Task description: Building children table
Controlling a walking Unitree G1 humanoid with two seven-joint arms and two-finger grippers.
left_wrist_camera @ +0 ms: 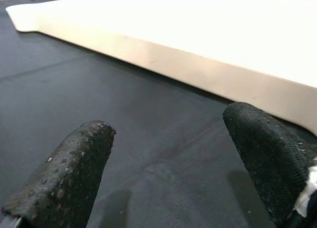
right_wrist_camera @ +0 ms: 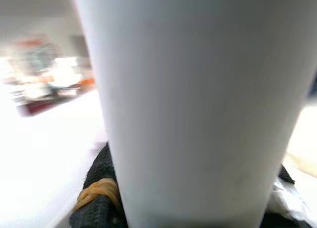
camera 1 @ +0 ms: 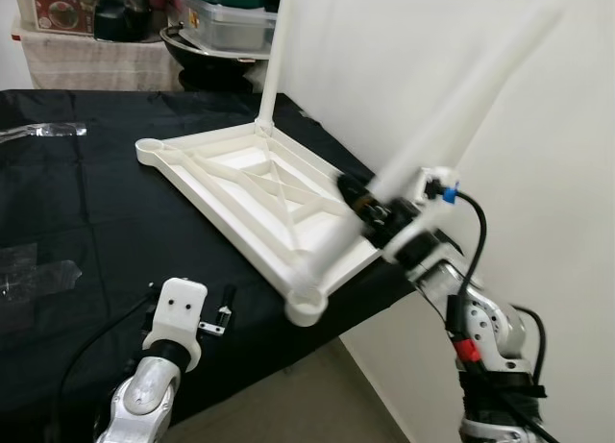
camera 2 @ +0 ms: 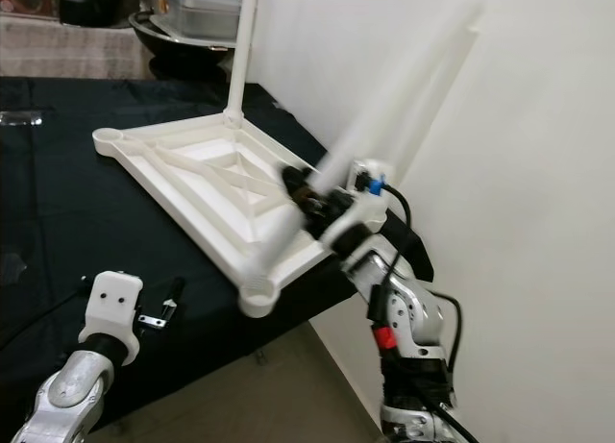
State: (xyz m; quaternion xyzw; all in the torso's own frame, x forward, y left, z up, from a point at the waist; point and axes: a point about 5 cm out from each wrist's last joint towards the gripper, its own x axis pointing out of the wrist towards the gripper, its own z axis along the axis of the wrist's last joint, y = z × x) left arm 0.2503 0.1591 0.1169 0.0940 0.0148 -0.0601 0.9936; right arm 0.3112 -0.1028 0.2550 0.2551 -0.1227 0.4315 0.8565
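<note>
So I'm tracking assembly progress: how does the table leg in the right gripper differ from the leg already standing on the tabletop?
The held leg is tilted and motion-blurred, gripped by the right gripper, with its lower end near the empty near corner socket. The fitted leg stands upright and sharp in the far corner of the upside-down tabletop, with no gripper on it. Both are plain white round legs.

A white ribbed tabletop (camera 1: 252, 185) is lying upside down, one leg (camera 1: 272, 54) standing upright, another leg (camera 1: 452, 116) slanting, blurred.
</note>
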